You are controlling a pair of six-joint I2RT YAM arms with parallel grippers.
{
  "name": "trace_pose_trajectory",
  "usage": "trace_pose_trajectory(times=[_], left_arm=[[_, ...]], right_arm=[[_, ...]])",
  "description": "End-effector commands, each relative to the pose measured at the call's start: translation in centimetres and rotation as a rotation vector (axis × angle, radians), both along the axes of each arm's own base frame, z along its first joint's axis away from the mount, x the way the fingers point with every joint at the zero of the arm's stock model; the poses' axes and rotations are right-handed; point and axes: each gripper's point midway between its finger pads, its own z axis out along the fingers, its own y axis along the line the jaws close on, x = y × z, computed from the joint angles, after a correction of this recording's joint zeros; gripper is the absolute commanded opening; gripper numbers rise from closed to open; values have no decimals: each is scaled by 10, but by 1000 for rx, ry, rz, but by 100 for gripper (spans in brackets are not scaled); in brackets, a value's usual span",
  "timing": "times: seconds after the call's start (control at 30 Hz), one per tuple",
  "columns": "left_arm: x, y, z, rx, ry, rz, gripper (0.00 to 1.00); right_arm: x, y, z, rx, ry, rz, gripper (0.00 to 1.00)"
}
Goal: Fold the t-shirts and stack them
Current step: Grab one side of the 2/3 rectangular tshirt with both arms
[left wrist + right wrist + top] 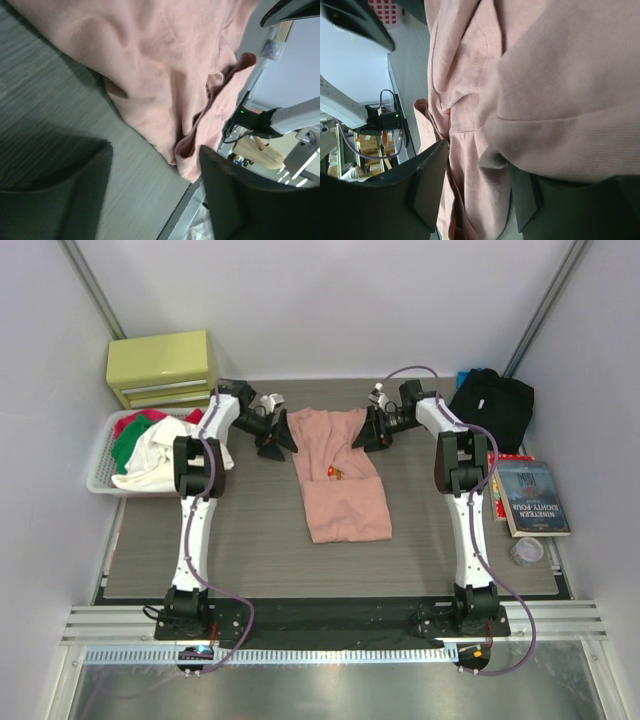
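Two risks stood out: the left gripper, released beside the far-left corner of the salmon-pink t-shirt lying mid-table, might close on bare table, while the right gripper straddled a bunched fold, grip impossible to tell, and could drag layers crooked. The black backpack lay far right; the laundry basket and book flanked the work, neither obstructing.

A pink shirt fold covers part of the right tool's finger at five o'clock; the chest print is too small to read.
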Motion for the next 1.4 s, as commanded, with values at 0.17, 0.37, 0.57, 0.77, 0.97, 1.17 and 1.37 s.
trace_pose_trajectory(times=[0.17,0.37,0.57,0.77,0.97,1.17,1.37], left_arm=[[4,4,-42,79,27,10,78],[1,5,-38,75,30,4,74],[1,20,-32,68,-7,61,82],[-20,27,-22,31,28,91,84],[-54,24,22,34,-112,15,74],[-113,10,55,181,-385,-102,0],[-120,9,93,326,-672,-78,0]], right_arm=[[9,-22,-26,-81,-19,-38,62],[8,-30,-31,-100,-25,-43,65],[-4,-63,-21,-117,-48,-88,75],[-30,-104,-6,-135,-71,-137,76],[-62,-118,37,-243,-245,-109,41],[-123,-108,57,-328,-367,-41,1],[-154,-83,85,-406,-534,13,1]])
